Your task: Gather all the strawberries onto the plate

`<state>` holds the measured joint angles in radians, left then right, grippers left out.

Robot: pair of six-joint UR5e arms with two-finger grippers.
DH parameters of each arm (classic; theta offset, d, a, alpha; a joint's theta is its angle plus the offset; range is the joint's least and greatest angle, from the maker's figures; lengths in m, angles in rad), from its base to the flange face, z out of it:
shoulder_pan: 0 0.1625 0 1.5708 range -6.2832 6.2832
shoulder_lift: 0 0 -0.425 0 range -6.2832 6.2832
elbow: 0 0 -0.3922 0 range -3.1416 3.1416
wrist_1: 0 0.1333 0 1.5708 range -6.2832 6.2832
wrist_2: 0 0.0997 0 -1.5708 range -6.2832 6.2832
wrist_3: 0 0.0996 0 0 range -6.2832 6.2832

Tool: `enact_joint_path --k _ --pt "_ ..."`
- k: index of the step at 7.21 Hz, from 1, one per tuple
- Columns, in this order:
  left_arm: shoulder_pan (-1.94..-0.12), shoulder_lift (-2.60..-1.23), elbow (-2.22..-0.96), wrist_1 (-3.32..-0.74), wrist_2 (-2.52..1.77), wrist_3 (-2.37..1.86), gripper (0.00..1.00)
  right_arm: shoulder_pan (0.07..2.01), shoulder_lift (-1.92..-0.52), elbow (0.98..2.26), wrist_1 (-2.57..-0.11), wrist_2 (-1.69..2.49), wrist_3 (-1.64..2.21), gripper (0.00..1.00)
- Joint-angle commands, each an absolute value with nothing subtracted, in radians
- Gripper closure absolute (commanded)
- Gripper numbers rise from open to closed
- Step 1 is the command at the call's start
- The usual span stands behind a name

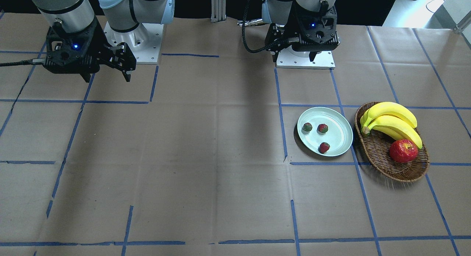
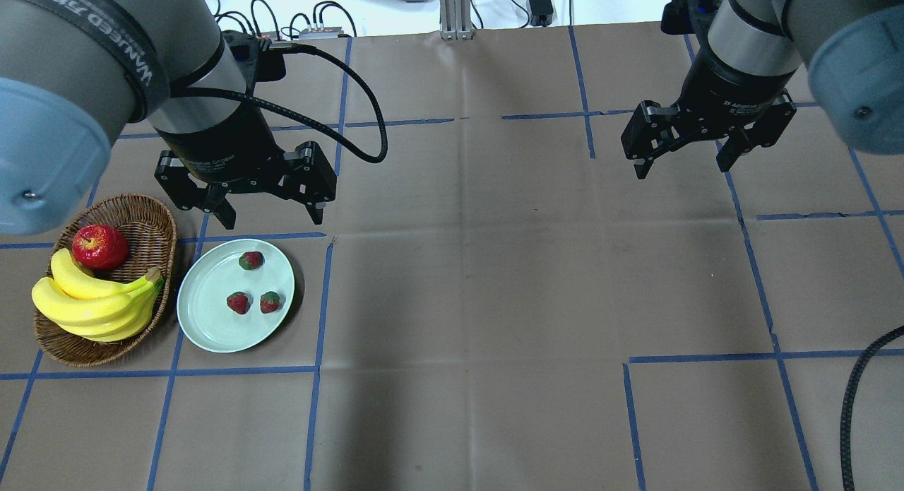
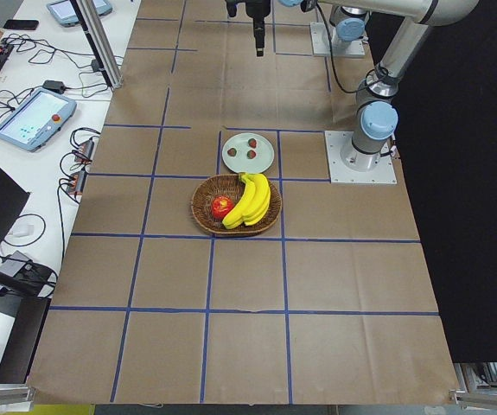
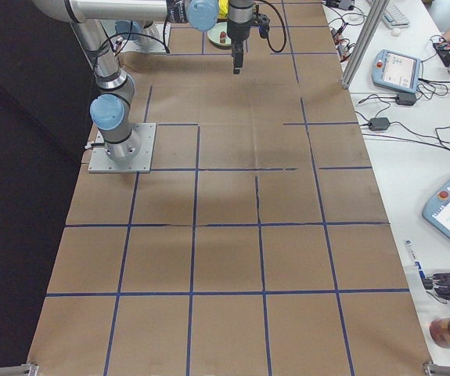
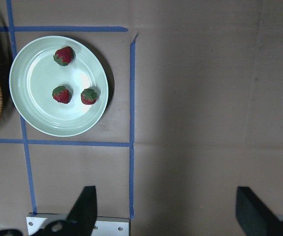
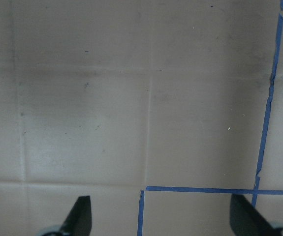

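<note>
Three small red strawberries (image 2: pixel 251 260) (image 2: pixel 238 302) (image 2: pixel 270 302) lie in the pale mint-green plate (image 2: pixel 205 328), also in the front view (image 1: pixel 307 127) (image 1: pixel 322 128) (image 1: pixel 324 147) on the plate (image 1: pixel 340 132). The left wrist view shows them (image 5: pixel 64 55) (image 5: pixel 61 94) (image 5: pixel 88 96) in the plate (image 5: pixel 38 118). My left gripper (image 2: pixel 272 213) is open and empty, raised above the table just behind the plate. My right gripper (image 2: pixel 684 163) is open and empty, raised over the right side of the table.
An oval brown wicker basket (image 2: pixel 152 226) next to the plate holds a bunch of bananas (image 2: pixel 95 304) and a red apple (image 2: pixel 99 246). Brown paper with blue tape lines covers the table. Tablets and cables lie beyond the far edge.
</note>
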<state>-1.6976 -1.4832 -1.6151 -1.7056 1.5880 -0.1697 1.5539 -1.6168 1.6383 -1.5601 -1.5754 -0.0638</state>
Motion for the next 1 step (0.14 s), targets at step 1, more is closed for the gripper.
enact_joint_path --k 1 --pt "-1.683 -1.476 -1.617 -1.712 1.591 -0.167 0.0 1.554 -1.617 1.638 -1.56 -1.575 -0.064 0.0"
